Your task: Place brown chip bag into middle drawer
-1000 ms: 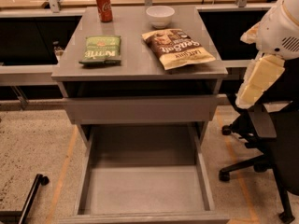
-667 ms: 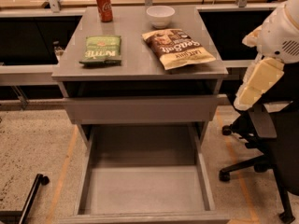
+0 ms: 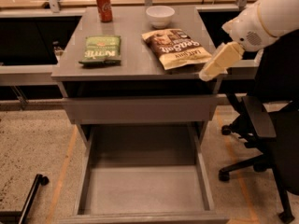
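Tabletop (image 3: 135,66): gray, on top of a drawer cabinet.
Brown chip bag (image 3: 175,48): flat on the tabletop, right of centre, just in front of the white bowl (image 3: 160,16).
Green chip bag (image 3: 100,49): flat, left side.
Red can (image 3: 104,6): upright, rear left.
Drawer (image 3: 145,190): low, pulled open.
End effector (image 3: 209,71): at the tabletop's right front edge, just beside the brown chip bag; fully open.

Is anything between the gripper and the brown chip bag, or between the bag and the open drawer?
Nothing visible. The gripper sits just right of the brown chip bag at the front edge of the table; the open drawer is pulled out directly below.
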Motion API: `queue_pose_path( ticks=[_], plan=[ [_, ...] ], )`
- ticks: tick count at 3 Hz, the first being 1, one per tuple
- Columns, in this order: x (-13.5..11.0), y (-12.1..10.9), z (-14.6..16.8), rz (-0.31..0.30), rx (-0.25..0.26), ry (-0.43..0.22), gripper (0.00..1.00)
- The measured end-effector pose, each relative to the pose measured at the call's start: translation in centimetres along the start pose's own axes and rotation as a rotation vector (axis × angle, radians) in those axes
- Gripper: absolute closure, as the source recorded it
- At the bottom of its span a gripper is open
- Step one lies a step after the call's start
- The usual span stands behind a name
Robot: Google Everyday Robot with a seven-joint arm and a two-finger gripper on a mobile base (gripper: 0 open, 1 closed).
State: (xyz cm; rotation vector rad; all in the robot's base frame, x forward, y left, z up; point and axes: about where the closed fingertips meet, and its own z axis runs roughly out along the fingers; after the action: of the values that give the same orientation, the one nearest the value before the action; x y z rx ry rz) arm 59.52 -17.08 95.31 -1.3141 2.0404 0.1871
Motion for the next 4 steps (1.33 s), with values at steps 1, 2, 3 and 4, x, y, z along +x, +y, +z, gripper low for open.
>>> queue_pose_path(
  ticks=[1,2,3,4],
  plan=[
    [-1.1,-3.1,3.3,0.050,-0.001,-0.081,0.00],
    [-2.1,-6.0,7.2,0.096,-0.018,-0.135,0.00],
    [-2.1,-6.0,7.2,0.096,-0.018,-0.136,0.00],
    [-2.0,-6.5,7.7,0.139,-0.007,-0.174,0.00]
  ],
)
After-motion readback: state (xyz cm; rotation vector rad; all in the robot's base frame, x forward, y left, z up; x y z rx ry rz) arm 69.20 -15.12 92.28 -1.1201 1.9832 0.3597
